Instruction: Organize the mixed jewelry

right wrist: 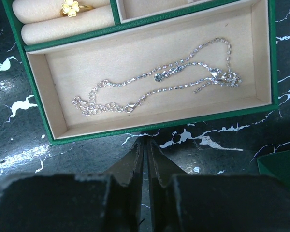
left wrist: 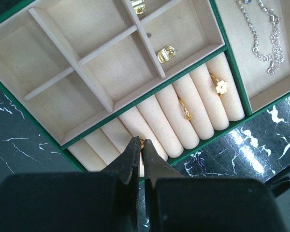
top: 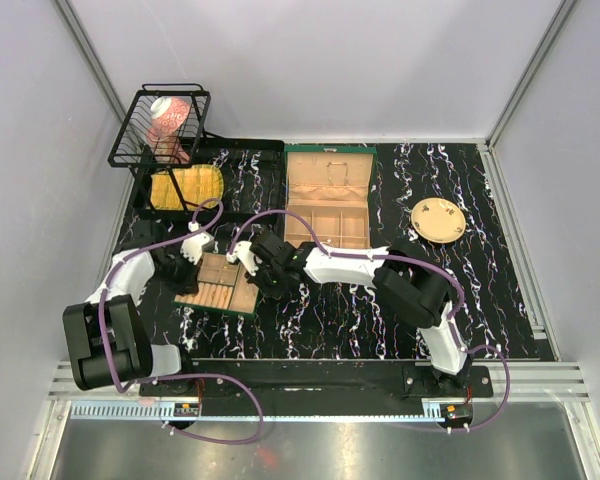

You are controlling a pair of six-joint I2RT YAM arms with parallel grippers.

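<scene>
The green tray (left wrist: 150,92) with beige compartments holds the mixed jewelry. Two gold rings (left wrist: 221,86) (left wrist: 185,108) sit in the ring rolls, gold earrings (left wrist: 166,54) lie in two square cells, and a silver chain (right wrist: 159,82) lies in the long cell. My left gripper (left wrist: 143,143) is shut on a small gold ring (left wrist: 143,141) over the near ring rolls. Just outside the tray's green rim (right wrist: 150,126), my right gripper (right wrist: 146,141) is shut with nothing in it. From above, both grippers (top: 190,250) (top: 245,262) flank the tray (top: 218,298).
An open green box (top: 327,195) stands behind the tray. A round tan plate (top: 438,219) lies at the right. A black wire basket (top: 160,125) and a yellow item (top: 185,187) sit at the back left.
</scene>
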